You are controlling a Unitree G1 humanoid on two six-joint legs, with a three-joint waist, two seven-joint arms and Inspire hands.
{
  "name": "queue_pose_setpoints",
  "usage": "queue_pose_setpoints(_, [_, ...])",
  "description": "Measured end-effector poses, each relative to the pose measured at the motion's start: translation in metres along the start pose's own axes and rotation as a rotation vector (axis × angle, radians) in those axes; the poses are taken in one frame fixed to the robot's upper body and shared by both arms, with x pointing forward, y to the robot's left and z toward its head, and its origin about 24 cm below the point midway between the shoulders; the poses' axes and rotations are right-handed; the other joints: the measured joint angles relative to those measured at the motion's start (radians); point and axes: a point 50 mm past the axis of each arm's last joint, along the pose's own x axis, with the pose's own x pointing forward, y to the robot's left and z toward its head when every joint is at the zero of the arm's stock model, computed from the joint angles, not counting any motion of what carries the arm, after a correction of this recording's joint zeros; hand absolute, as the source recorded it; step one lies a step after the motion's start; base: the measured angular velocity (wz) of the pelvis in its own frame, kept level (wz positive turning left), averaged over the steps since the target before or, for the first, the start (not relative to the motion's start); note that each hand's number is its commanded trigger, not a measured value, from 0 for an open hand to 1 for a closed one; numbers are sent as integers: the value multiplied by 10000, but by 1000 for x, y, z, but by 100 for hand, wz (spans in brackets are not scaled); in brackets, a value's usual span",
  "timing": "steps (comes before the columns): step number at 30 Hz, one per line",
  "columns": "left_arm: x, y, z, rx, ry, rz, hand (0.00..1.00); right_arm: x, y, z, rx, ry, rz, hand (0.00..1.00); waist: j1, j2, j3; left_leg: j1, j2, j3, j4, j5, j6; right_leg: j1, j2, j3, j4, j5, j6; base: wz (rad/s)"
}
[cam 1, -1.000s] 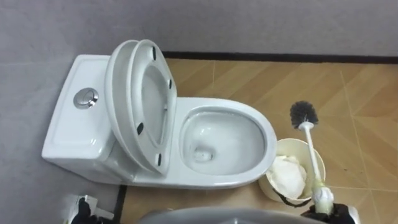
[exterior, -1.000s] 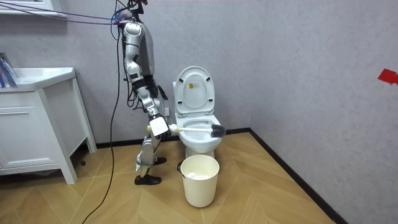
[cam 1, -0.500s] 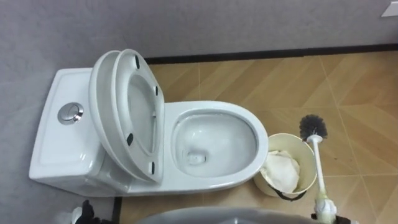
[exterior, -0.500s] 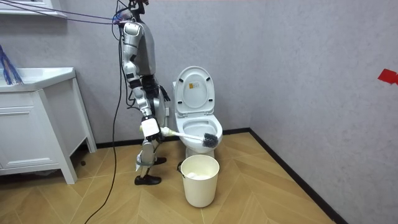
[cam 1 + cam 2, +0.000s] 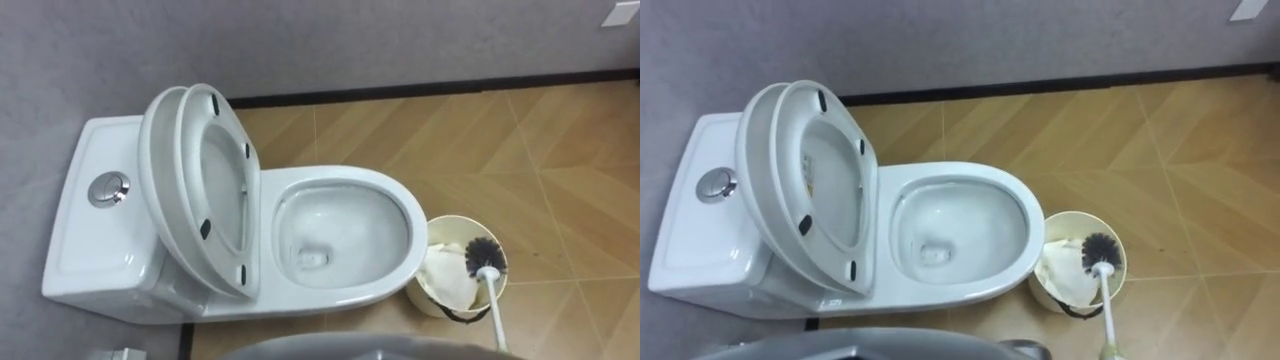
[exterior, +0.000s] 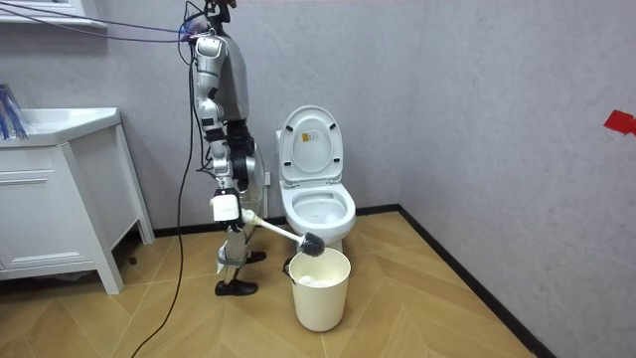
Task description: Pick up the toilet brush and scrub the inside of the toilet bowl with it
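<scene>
One toilet [image 5: 345, 178], one brush [image 5: 487, 257], one bin [image 6: 318, 298] and one white cabinet [image 6: 40, 219].

The robot [image 6: 221, 85] has a slim silver-grey torso and arms, with black joints and dark wiring bunched at the forearm. Thin purple and blue ropes rise from its shoulders, and a black cable trails down. The right hand [image 6: 225, 208] bears a white tag. Its feet are black.
</scene>
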Motion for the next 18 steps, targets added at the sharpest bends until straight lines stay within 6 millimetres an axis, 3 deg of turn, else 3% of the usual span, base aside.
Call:
queue_pose_setpoints(10, [1,-3,8,410,10,-567,0,-1,13,7,-1835,125,1547,0,42,-200,44,-41,4,-1,76,-6,1,9,-1,-12,-13,4,0,0])
queue_pose_setpoints(18, [0,-10,11,547,-51,-1182,0,-2,16,4,-2196,451,2182,0,52,-194,45,-188,41,-21,333,-90,-4,-2,11,-54,-24,11,1,0])
